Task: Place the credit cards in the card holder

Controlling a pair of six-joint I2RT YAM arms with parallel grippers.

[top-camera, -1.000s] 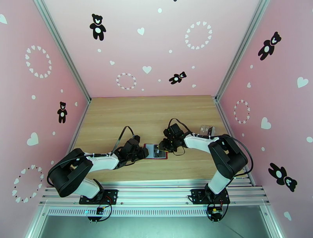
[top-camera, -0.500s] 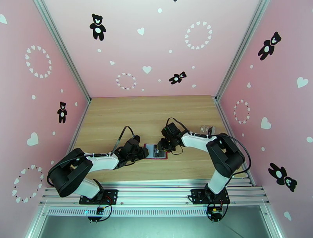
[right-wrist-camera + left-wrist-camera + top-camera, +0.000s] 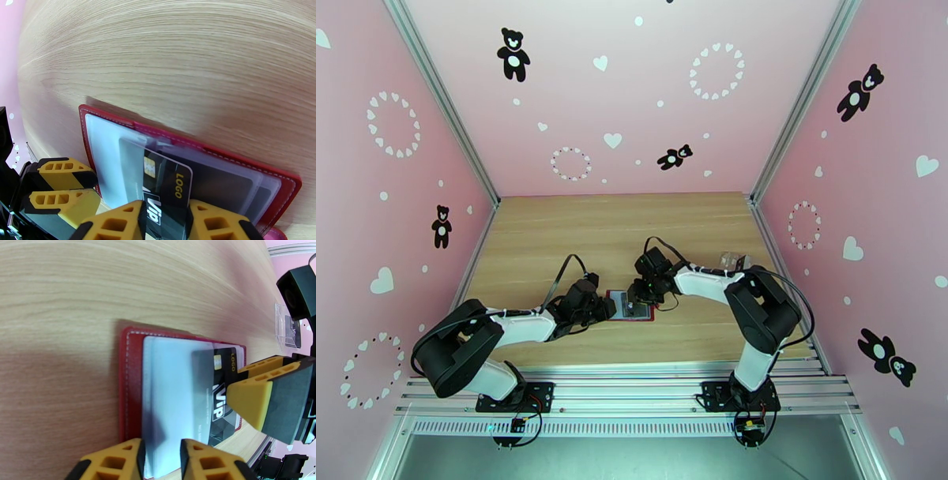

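The red card holder (image 3: 630, 307) lies open on the counter (image 3: 553, 237) between the two arms, its clear pockets facing up. The left hand (image 3: 161, 448) is open at the near edge of one clear pocket sleeve. The right hand (image 3: 164, 210) pushes a black card (image 3: 170, 184) marked VIP and LOGO. Its far end is tucked partly under a clear pocket, the rest outside, lying flat between the parted fingers. A clear plastic case (image 3: 733, 260) sits well apart, beside the right arm.
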